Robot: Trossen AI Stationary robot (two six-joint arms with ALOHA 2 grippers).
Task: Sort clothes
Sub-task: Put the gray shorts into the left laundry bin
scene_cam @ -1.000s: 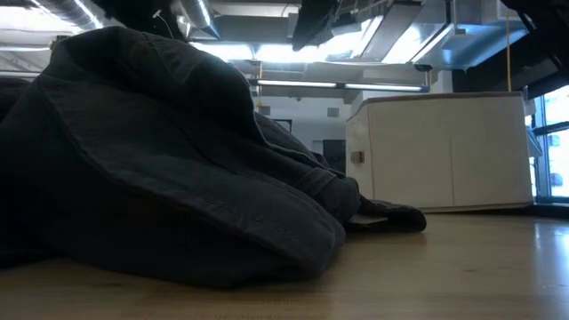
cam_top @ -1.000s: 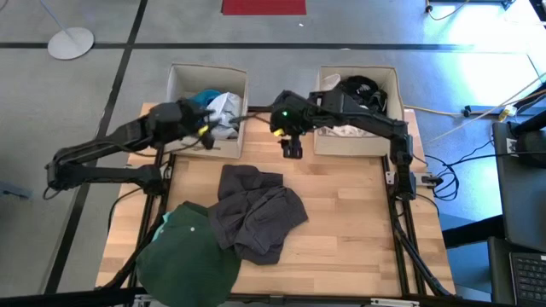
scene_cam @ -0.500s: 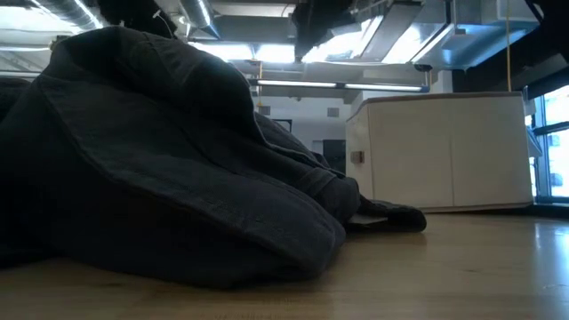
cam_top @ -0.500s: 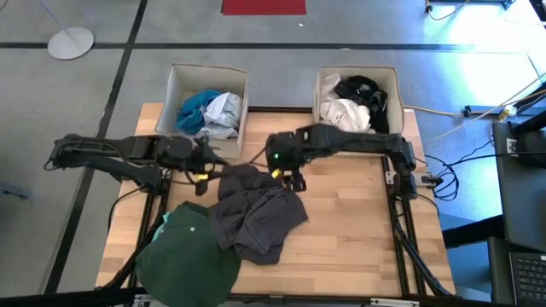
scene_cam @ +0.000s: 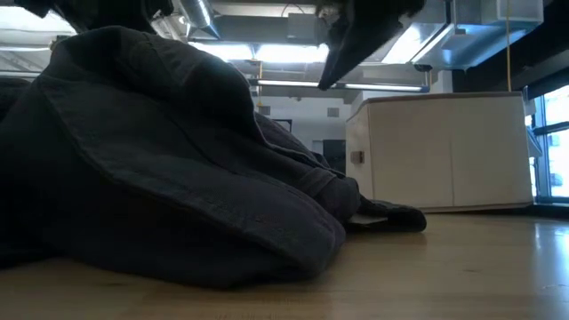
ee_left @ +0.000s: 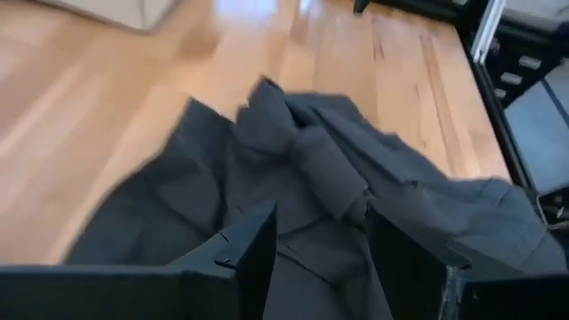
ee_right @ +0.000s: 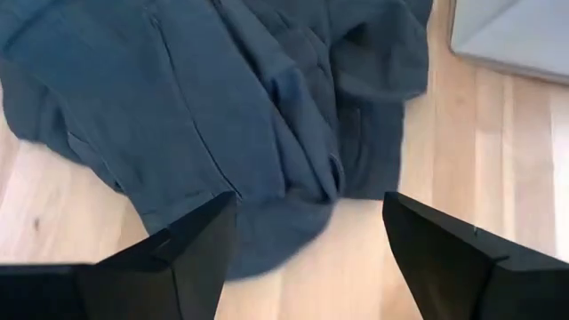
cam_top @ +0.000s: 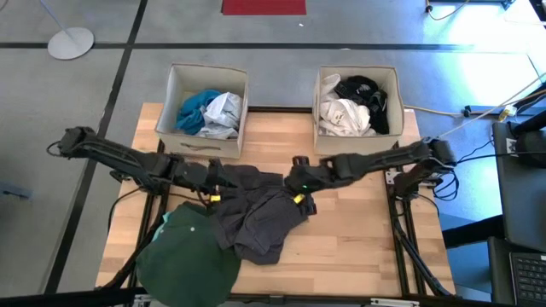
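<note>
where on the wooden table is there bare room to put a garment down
Bare wood lies on the table's right half, between the crumpled dark grey garment and the right edge. The left half is crowded: the dark green garment fills the near corner, and the open left gripper and open right gripper flank the grey one.

The shirt (cam_top: 256, 211) is dark grey. The jumper (cam_top: 186, 260) is dark green. The boxes (cam_top: 175, 89) are beige. The desk (cam_top: 358, 239) is light brown wood.
</note>
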